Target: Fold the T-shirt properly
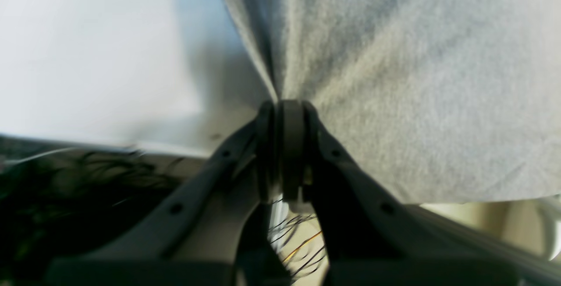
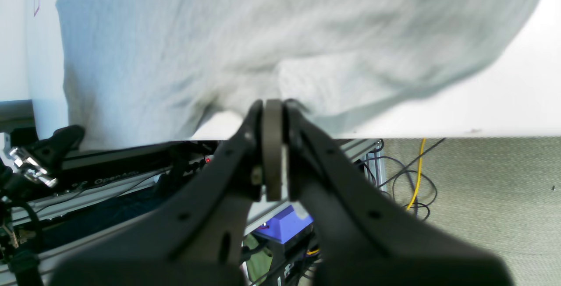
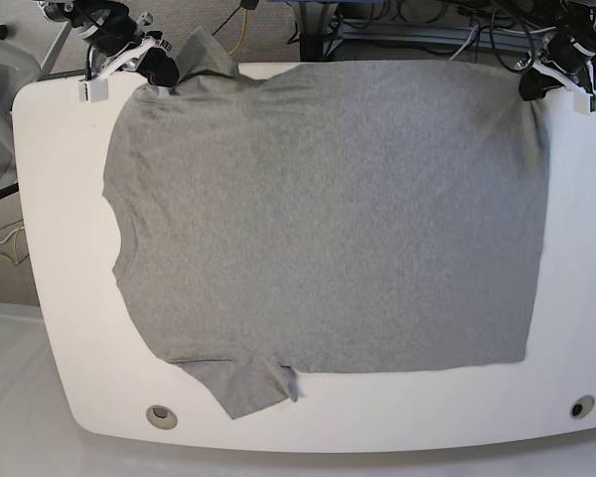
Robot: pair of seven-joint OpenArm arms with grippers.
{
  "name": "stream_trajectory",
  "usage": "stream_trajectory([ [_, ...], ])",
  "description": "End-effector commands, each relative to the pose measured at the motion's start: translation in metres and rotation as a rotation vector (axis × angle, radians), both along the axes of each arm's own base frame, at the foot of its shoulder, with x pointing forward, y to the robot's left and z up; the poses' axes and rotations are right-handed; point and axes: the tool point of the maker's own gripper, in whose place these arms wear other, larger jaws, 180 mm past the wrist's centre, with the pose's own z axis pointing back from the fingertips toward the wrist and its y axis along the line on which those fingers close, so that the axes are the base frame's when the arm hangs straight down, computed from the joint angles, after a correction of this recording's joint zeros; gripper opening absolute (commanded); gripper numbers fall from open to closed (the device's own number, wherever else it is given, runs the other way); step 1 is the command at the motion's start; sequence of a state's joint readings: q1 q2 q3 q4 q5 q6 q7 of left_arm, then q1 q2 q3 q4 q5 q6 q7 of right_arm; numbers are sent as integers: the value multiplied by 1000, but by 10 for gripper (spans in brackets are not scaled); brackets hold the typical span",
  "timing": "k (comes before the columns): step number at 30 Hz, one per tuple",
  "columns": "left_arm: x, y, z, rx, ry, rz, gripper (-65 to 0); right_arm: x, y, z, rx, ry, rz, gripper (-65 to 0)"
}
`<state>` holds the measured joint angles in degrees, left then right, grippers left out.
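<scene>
T-shirt flat in base view, wrist views (blurred) show pinched edges

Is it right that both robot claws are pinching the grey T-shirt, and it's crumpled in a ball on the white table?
Not quite. Both the left gripper and the right gripper pinch the T-shirt, but the base view shows it spread flat across the table, not balled up.

White table, floor cables.
</scene>
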<state>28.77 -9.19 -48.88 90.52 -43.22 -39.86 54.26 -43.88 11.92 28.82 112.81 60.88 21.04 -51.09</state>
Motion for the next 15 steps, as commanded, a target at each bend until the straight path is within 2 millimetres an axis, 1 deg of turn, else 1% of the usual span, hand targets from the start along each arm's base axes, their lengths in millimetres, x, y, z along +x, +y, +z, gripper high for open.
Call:
stream_trajectory([
  [1,16,10,25,55,-78,-22,-627,6,0,11,1,-43,9,-650],
  [6,25,7,39,89,-113,-50,-628,9,3,16,29,-61,3,-650],
  [9,30,5,47,106,-134,-64,-628,16,4,24,59,-89,7,-650],
  [15,41,2,53,115,-146,-84,-629,27,4,35,100,-125,8,-650],
])
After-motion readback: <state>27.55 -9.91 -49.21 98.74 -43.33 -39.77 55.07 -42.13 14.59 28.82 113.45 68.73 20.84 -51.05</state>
